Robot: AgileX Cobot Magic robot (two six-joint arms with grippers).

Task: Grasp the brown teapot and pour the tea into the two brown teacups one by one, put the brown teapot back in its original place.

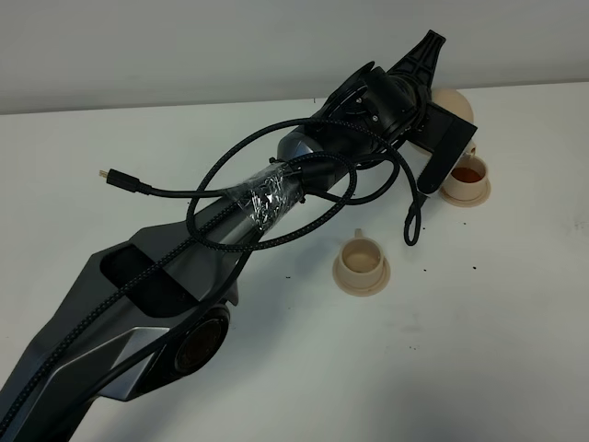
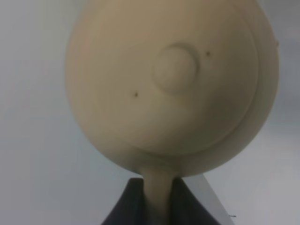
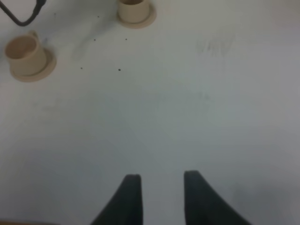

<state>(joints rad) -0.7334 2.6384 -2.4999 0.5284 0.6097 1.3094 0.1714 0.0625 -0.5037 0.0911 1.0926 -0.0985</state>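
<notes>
One brown teapot [image 2: 168, 89]: rigid ceramic, likely heavy, slick, breakable; tilted above the far teacup [image 1: 466, 187], pinched at its loop handle [image 2: 157, 180] by the narrowed left gripper [image 2: 157, 201]. Right gripper [image 3: 159, 197]: jaws wide, empty. Far teacup holds tea; near teacup [image 1: 361, 270] empty, probably light, tippable.

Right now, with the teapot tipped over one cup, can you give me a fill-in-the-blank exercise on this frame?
1. The left gripper grips the brown teapot by its ____.
2. The far teacup holds reddish tea, while the near teacup is ____.
3. The right gripper hangs over the table with its jaws ____.

Missing words: handle; empty; open.
</notes>
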